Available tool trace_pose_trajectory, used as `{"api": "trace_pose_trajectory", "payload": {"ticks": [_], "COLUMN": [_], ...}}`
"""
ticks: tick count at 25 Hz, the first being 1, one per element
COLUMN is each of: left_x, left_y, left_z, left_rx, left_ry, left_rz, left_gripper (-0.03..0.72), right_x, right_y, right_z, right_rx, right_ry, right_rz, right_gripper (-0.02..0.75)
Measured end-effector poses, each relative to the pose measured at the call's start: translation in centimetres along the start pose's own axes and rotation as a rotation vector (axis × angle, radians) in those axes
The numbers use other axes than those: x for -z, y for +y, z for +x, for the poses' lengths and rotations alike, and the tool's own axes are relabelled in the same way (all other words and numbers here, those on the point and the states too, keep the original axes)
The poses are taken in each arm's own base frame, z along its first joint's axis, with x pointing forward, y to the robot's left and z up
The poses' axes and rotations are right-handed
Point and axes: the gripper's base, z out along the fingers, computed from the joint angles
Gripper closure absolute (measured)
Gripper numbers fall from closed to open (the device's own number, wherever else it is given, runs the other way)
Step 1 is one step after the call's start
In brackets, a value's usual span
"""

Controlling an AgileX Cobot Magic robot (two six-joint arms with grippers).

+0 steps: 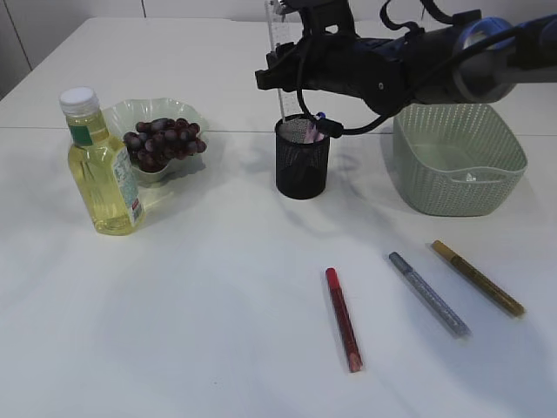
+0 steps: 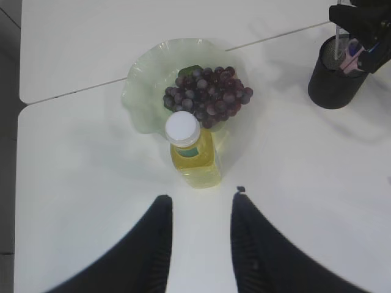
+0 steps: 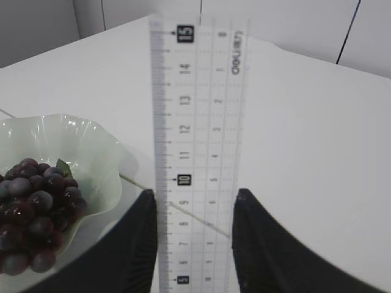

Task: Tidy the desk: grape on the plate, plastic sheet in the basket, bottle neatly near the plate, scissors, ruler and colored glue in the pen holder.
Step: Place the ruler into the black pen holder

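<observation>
Grapes (image 1: 164, 142) sit on the plate (image 1: 130, 114), upper left, bottle (image 1: 101, 165) beside. Right gripper (image 3: 194, 235) clamps the ruler (image 3: 197, 146) above the pen holder (image 1: 302, 158); left gripper (image 2: 201, 210) hangs part-open, empty. Three glue pens (image 1: 343, 319) remain, lower right.

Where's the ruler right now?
The ruler stands upright between the right gripper's fingers; in the exterior view it's right above the pen holder, left of the basket.
</observation>
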Motion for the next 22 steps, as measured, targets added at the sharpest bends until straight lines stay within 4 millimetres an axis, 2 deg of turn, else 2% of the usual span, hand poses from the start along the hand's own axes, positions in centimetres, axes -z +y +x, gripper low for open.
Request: {"api": "trace_pose_trajectory", "payload": {"ticks": [10,22], "left_x": [0.0,0.0], "left_y": [0.0,0.2], "left_z": [0.0,0.0], "left_rx": [-0.001,-0.007], "left_ry": [-0.001,-0.005], "left_rz": [-0.002,-0.020], "left_gripper": [0.448,0.448], "right_x": [-1.1,-1.2], "right_y": [-0.3,-0.2], "right_z": [2.0,2.2], "right_rx": [-0.003,-0.004], "right_ry": [0.022,0.023], "right_rz": [0.003,0.003], "right_gripper": [0.435,0.435]}}
